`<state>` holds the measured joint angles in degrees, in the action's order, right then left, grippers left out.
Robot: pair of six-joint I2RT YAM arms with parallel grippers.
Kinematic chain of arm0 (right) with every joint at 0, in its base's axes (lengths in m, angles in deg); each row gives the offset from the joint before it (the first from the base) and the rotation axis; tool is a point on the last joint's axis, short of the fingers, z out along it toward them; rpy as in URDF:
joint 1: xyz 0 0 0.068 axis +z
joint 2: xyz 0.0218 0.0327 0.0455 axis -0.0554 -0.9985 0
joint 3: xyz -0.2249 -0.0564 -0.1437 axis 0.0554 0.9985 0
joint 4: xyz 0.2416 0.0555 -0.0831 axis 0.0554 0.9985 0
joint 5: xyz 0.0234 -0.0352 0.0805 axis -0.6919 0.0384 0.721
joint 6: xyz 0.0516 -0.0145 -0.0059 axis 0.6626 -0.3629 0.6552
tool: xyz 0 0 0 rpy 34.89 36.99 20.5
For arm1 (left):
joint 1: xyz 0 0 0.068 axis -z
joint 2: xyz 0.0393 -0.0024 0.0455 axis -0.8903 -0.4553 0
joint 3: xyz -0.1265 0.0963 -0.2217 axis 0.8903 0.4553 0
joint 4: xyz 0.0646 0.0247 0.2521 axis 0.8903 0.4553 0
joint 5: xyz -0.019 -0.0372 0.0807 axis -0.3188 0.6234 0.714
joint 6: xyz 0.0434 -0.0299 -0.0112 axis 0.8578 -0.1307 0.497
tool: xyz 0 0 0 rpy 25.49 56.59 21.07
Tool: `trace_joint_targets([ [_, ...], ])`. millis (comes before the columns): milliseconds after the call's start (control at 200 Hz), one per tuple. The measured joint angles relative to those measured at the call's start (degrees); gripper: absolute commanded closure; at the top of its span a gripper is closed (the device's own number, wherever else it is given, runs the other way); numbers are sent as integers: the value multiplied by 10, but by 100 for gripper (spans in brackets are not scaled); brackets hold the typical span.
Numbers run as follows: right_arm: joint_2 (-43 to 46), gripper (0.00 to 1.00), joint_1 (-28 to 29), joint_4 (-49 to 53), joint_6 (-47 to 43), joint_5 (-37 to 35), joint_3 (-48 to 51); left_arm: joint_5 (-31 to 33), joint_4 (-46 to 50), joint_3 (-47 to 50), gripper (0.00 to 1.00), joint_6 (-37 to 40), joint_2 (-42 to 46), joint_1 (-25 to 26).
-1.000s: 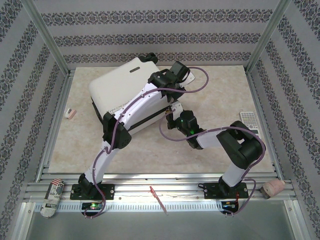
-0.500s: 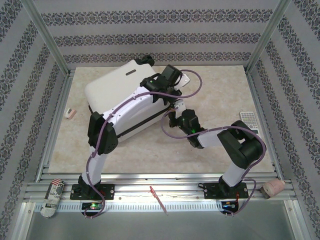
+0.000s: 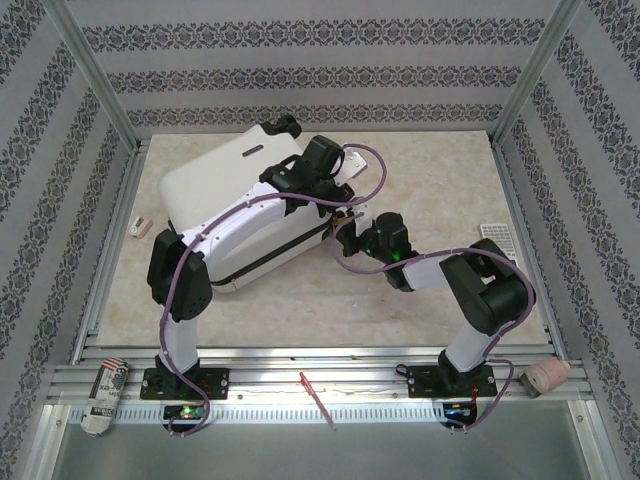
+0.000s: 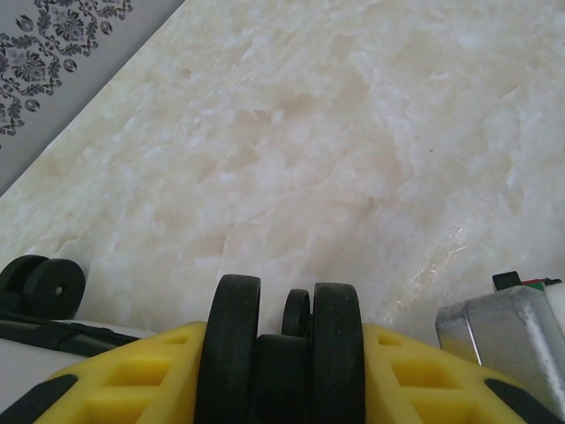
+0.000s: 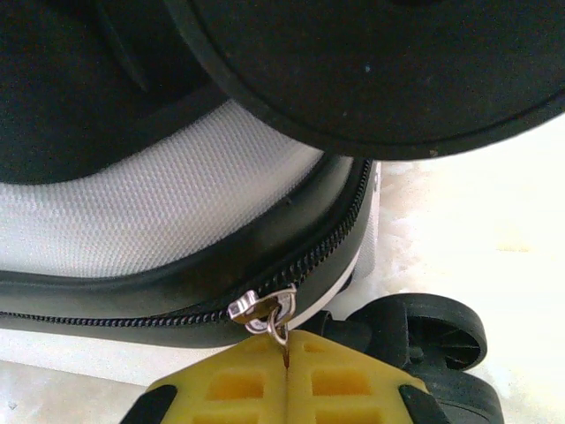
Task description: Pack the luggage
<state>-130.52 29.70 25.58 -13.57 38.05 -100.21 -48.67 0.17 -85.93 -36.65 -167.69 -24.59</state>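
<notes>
From above, the luggage [image 3: 215,185] sits at the far left of the surface [image 3: 440,180], with both arms at its right end. At the left wrist, the left jaws are clamped on a black wheel [image 4: 237,344]. At the right wrist, the right jaws are pinched together on the zipper pull [image 5: 265,311].

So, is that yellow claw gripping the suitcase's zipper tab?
Yes, the right gripper is pinched shut on the zipper pull of the luggage.

Left claw [image 3: 338,188], right claw [image 3: 358,228] at luggage [image 3: 210,185] corner.
</notes>
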Motion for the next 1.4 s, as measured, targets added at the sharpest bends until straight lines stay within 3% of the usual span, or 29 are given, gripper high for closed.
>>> trace_joint_targets([
  [445,14,100,-54,10,54,157,15,-92,-1,40,92,9,31,-1],
  [650,85,100,-57,45,69,166,58,-137,20,60,92,33,54,3],
  [814,89,100,-80,57,85,191,45,-158,25,60,92,45,55,2],
  [994,49,100,-93,56,101,225,6,-172,33,60,92,54,57,0],
  [1399,-15,100,-98,48,148,211,-70,-205,40,66,93,64,64,-2],
])
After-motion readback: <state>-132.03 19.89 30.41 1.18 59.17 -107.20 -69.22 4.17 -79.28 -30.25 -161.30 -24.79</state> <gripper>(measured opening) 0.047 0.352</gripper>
